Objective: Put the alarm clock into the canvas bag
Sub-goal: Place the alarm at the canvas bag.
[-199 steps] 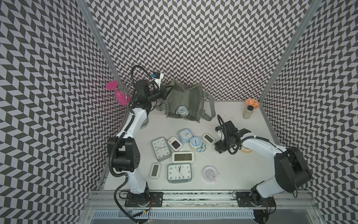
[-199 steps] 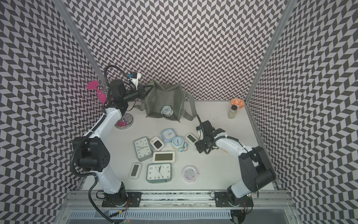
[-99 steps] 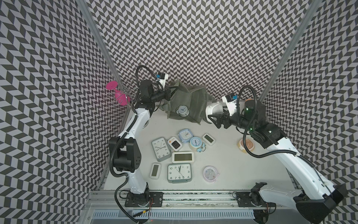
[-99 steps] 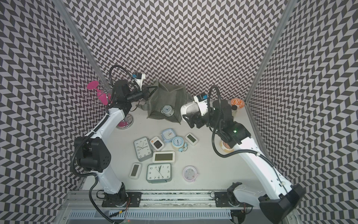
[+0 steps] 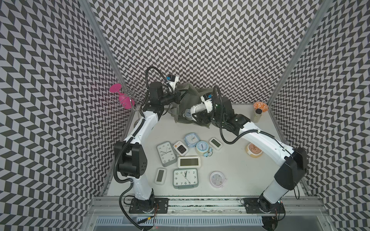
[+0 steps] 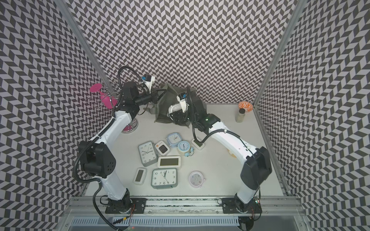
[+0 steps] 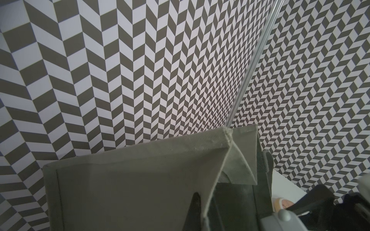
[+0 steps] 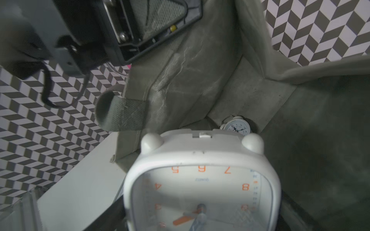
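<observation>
1. The right hand (image 5: 199,116) was low over the bench (image 5: 230,170) a second ago, at the right of the loose clocks (image 5: 188,162). It has now risen and gone far, and it stands at the mouth of the canvas bag (image 5: 186,94).
2. Its jaws stand wide, but they are not empty. They clamp the white alarm clock (image 8: 202,180) with orange numbers, which fills the right wrist view.
3. So the alarm clock is in the air at the opening of the bag, with its two round feet pointing inward. It is not yet let go.
4. The left hand (image 6: 155,98) is pinched fully closed on the far-left rim of the bag. The bag stands open and upright as it did a second ago, only with its left rim a little further to the right.
5. A small twin-bell clock (image 8: 237,128) lies already deep inside the bag.
6. We judge that the carrying is almost finished. What remains is to go a little deeper and open the jaws, taking care that the clock does not catch the rim.
</observation>
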`<action>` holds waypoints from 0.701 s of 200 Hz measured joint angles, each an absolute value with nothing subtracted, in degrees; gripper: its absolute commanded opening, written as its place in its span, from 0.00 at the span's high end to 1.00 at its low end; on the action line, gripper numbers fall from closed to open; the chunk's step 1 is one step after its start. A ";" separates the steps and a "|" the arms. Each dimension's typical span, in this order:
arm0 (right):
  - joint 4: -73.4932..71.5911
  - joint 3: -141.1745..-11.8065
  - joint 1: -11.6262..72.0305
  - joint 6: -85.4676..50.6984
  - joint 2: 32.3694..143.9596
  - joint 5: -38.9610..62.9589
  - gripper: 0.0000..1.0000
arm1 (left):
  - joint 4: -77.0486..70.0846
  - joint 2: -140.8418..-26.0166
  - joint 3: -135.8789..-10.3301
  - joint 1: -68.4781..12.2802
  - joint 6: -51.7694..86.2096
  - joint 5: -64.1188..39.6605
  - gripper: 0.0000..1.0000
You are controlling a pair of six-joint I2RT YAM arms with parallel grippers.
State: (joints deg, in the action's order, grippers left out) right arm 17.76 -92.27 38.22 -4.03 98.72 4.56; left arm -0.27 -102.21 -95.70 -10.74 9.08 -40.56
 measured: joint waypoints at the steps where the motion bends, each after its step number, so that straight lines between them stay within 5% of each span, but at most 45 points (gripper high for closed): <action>1: 17.69 -92.38 38.24 -4.01 98.85 4.29 0.38 | -0.25 -102.21 -95.72 -10.76 9.10 -40.53 1.00; 140: 8.12 -112.99 37.43 18.76 129.67 -8.97 0.37 | 1.78 -100.38 -96.68 -12.38 9.96 -37.45 1.00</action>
